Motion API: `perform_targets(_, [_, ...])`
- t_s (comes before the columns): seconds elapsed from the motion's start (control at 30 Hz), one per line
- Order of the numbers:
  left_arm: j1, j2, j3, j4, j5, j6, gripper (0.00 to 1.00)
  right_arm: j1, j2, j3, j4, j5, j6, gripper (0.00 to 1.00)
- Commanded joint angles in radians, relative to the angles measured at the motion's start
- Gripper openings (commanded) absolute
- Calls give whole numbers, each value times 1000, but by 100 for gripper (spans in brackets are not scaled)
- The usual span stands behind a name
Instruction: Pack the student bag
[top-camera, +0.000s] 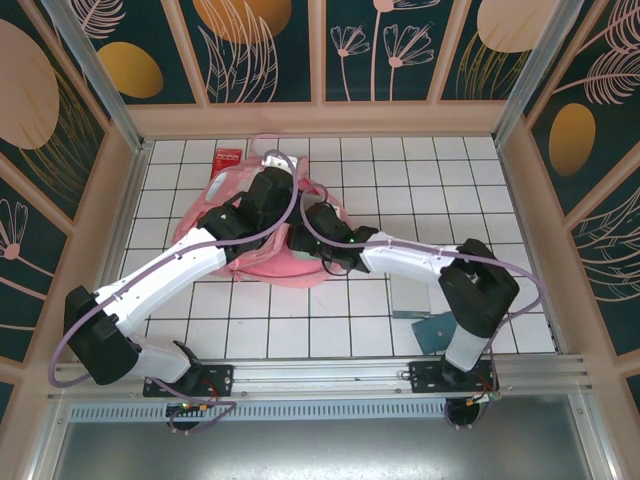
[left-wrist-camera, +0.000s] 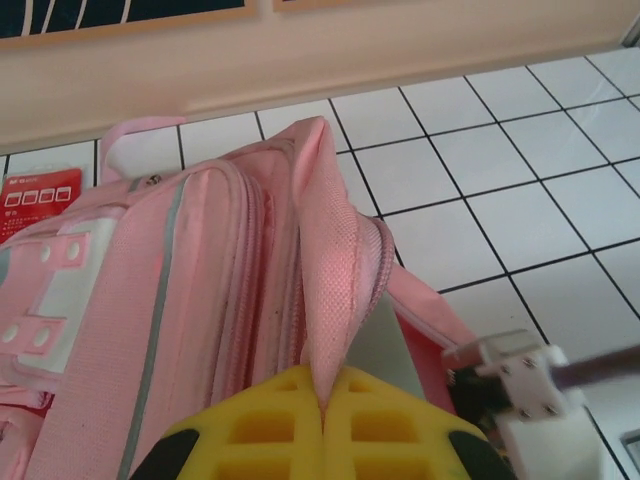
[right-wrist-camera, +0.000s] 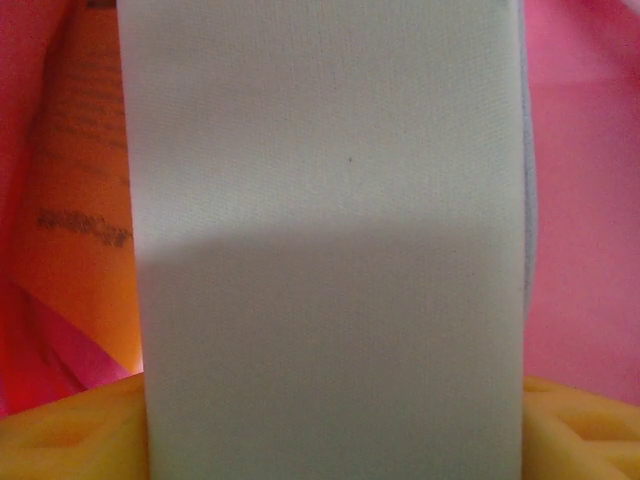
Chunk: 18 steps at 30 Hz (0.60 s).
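Yellow left fingers (left-wrist-camera: 280, 395) pinch the student bag (left-wrist-camera: 200, 280) flap, lower centre; our right fingers (right-wrist-camera: 60, 435) clamp a white slab (right-wrist-camera: 330, 220) inside.

The student bag (left-wrist-camera: 210, 300) is woven cloth (matt).

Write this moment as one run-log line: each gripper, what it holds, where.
left gripper: shut on student bag flap | right gripper: shut on white flat item, pink fabric either side | item at bag opening

I'm counting | backpack (left-wrist-camera: 200, 300): one | red packet (top-camera: 228, 157): one | white board (right-wrist-camera: 330, 240): one | teal sheet (top-camera: 435, 328): one | arms: two, left arm (top-camera: 170, 270), right arm (top-camera: 420, 258)
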Motion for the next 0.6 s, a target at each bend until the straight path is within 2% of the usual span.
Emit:
perform_targets(0.0, [-7, -33, 55, 86, -11, -25, 3, -11, 78, 90, 55, -19, 69, 73])
perform_targets(0.2, [-6, -23, 62, 81, -9, -24, 3, -39, 163, 136, 79, -39, 135, 73])
perform_targets(0.33, [-3, -22, 66, 76, -23, -17, 4, -35, 173, 138, 95, -66, 128, 91])
perform_targets(0.47, [-2, -19, 65, 76, -24, -17, 4, -35, 126, 96, 115, -57, 114, 99])
perform_targets(0.57, [-2, -13, 65, 78, -25, -16, 4, -36, 80, 58, 109, -35, 103, 99])
